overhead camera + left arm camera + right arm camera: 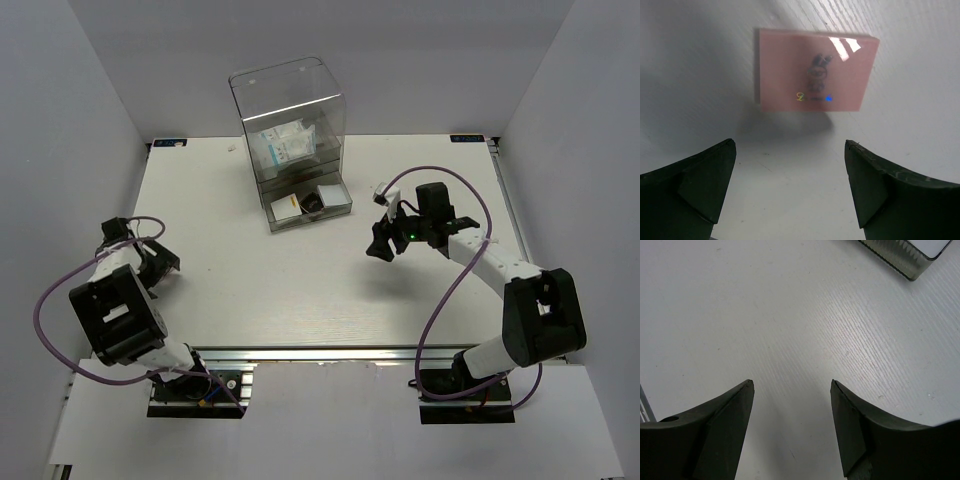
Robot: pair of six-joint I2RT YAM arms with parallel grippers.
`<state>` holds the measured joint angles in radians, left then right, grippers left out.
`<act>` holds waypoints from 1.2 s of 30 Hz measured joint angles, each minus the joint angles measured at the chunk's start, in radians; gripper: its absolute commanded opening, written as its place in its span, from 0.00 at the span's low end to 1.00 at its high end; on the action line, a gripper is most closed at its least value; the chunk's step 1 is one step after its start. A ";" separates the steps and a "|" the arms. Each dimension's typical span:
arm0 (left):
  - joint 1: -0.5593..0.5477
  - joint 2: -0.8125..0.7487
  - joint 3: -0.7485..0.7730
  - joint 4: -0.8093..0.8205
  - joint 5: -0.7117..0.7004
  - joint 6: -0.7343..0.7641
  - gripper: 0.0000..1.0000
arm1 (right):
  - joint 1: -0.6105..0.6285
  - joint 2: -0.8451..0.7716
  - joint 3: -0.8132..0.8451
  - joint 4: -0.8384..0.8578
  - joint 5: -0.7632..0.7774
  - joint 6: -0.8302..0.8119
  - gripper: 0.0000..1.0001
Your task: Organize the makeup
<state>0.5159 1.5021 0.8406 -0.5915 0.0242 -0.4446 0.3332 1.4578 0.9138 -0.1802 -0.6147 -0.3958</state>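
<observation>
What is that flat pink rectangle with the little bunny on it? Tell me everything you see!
The flat pink rectangle is thin and glossy, maybe a card or slim case. A dark bunny-like figure is printed near its middle, with tiny shiny rainbow marks and a blue dot beneath. Light glints near its upper right corner. It lies slightly turned on the white table, casting a soft shadow, just ahead of the open left gripper. Only the table touches it.
</observation>
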 measured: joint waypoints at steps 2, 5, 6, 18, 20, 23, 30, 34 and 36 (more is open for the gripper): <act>0.003 0.024 0.011 0.005 -0.013 0.016 0.98 | 0.000 0.002 0.000 0.000 -0.002 0.000 0.68; 0.005 0.061 0.022 0.023 -0.018 0.031 0.98 | 0.000 0.004 0.000 0.000 -0.002 0.000 0.68; 0.005 0.069 0.029 0.023 -0.019 0.035 0.98 | 0.000 0.004 0.000 0.000 -0.002 0.000 0.68; 0.006 0.153 0.115 0.070 0.006 0.097 0.98 | 0.000 0.020 0.000 -0.002 -0.002 0.000 0.68; 0.006 0.166 0.130 0.072 0.011 0.107 0.98 | 0.000 0.024 0.001 -0.002 -0.002 0.000 0.68; 0.006 0.182 0.146 0.076 0.018 0.116 0.98 | 0.000 0.024 0.003 -0.003 -0.002 -0.001 0.68; 0.006 0.211 0.175 0.071 0.024 0.143 0.97 | 0.000 0.032 0.016 -0.005 -0.002 -0.001 0.68; 0.005 0.221 0.185 0.063 0.019 0.157 0.96 | 0.000 0.036 0.020 -0.005 -0.002 -0.001 0.68; 0.003 0.224 0.190 0.060 0.013 0.163 0.94 | 0.000 0.037 0.021 -0.005 -0.002 0.000 0.68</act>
<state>0.5194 1.7264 1.0302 -0.5320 0.0376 -0.2813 0.3332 1.4944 0.9352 -0.1848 -0.6163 -0.3962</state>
